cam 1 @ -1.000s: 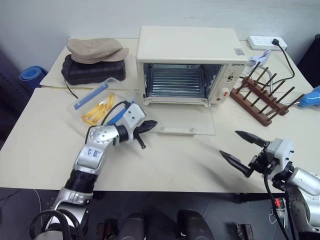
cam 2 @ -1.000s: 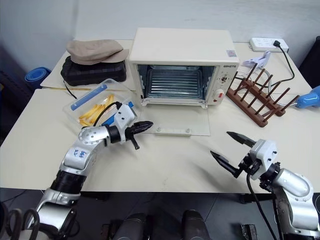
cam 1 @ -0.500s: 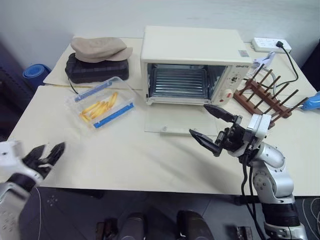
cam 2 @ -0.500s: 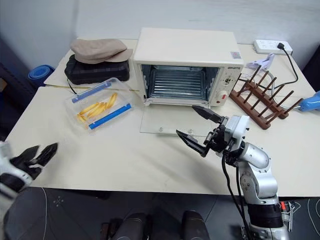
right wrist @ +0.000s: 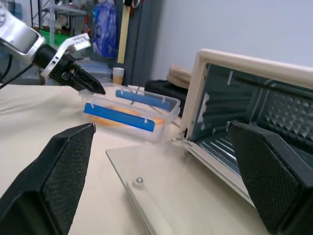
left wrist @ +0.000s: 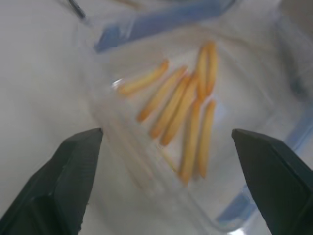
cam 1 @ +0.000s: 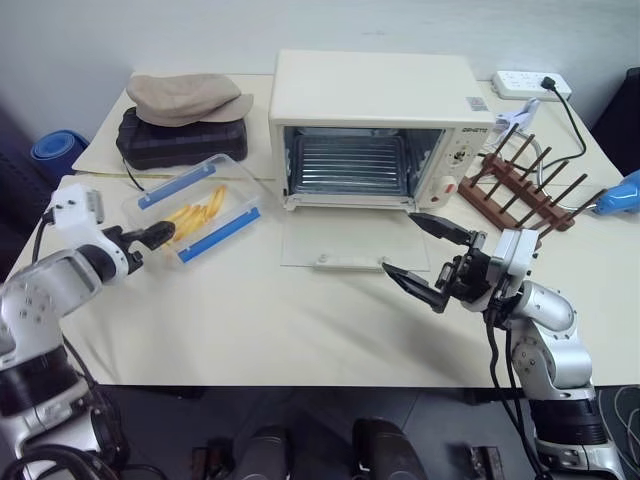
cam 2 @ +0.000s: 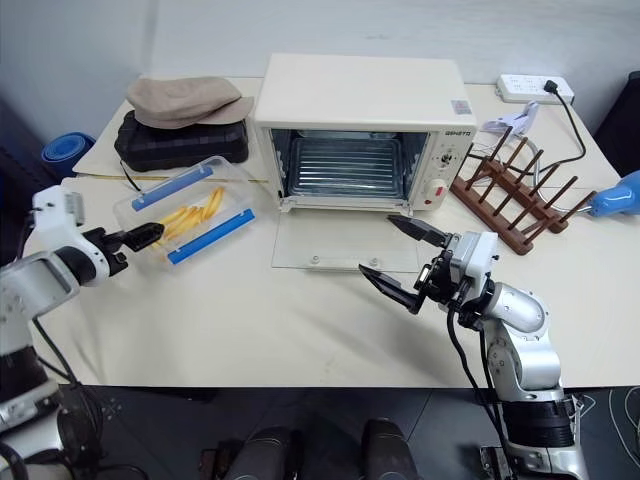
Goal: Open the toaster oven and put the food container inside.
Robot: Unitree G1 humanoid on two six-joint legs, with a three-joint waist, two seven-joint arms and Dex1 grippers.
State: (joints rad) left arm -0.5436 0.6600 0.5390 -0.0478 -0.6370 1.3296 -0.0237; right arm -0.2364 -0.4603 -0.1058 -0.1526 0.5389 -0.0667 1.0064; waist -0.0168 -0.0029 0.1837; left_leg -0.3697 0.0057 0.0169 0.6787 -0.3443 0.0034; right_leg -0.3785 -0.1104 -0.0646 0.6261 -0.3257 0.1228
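The toaster oven point(cam 1: 372, 100) stands at the table's middle back, its glass door point(cam 1: 352, 240) dropped flat on the table and the wire rack point(cam 1: 350, 165) showing. Left of it lies the food container point(cam 1: 195, 208), clear with blue clips and yellow strips inside. My left gripper point(cam 1: 160, 236) is open at the container's left end; in the left wrist view its fingers point(left wrist: 73, 166) stand wide with the container point(left wrist: 186, 127) just ahead. I cannot tell whether they touch it. My right gripper point(cam 1: 400, 243) is open and empty, just off the door's front right corner.
A black case point(cam 1: 175, 145) with a beige cap point(cam 1: 185, 97) sits behind the container. A wooden rack point(cam 1: 520, 185) stands right of the oven, with a power strip point(cam 1: 525, 83) and cable behind it. A blue object point(cam 1: 620, 192) lies at the right edge.
My left gripper left the door's handle, swung out to the left and came back to the container's left end, going from shut to open. My right gripper moved left toward the door.
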